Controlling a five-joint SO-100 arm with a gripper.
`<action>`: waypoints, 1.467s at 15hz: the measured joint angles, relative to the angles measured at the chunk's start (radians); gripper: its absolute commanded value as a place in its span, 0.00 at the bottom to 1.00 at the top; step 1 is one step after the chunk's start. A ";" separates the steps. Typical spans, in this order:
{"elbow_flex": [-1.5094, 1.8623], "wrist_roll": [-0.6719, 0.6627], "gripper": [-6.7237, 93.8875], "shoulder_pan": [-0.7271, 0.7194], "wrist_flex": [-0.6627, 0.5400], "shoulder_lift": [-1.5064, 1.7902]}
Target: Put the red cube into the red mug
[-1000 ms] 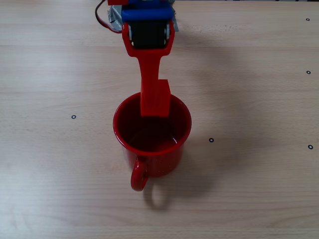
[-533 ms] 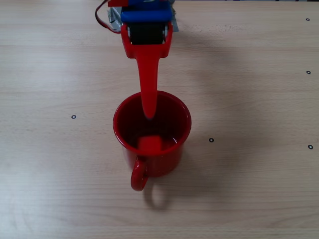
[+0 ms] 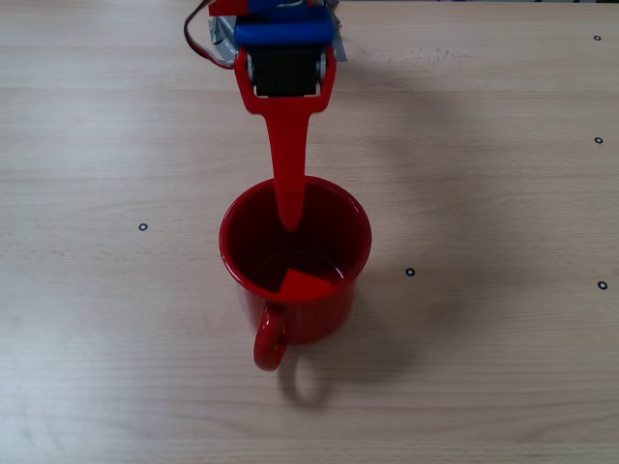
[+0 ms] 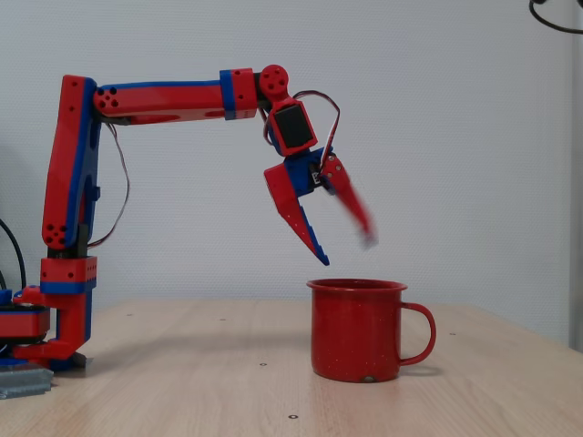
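The red mug (image 3: 228, 259) stands mid-table with its handle toward the picture's bottom; in the side-on fixed view the red mug (image 4: 357, 330) has its handle at the right. The red cube (image 3: 308, 285) lies inside the mug against the near wall, one corner tilted up; the mug wall hides it in the side-on view. My gripper (image 4: 342, 247) hangs open just above the mug's rim with nothing between its fingers, the outer finger motion-blurred. From above, the gripper (image 3: 289, 218) shows as one long red finger pointing down over the mug's opening.
The arm's base (image 4: 56, 337) stands at the table's left end in the side-on view, with a cable beside it. Small black marker dots (image 3: 410, 272) are scattered over the wooden tabletop around the mug.
Earlier the cube was held over the mug's rim. The fingers opened, the cube dropped into the mug, and it has since shifted and tilted against the near wall.
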 measured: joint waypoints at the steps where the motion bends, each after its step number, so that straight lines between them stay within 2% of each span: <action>1: 0.023 0.000 0.07 0.000 -0.018 0.023; 4: 0.138 -0.002 0.07 -0.009 -0.104 0.147; 9: 0.448 -0.098 0.07 -0.009 -0.230 0.500; 16: 1.104 -0.064 0.07 -0.008 -0.466 1.184; 18: 1.244 -0.066 0.07 -0.009 -0.466 1.399; 22: 1.384 -0.055 0.07 -0.009 -0.468 1.592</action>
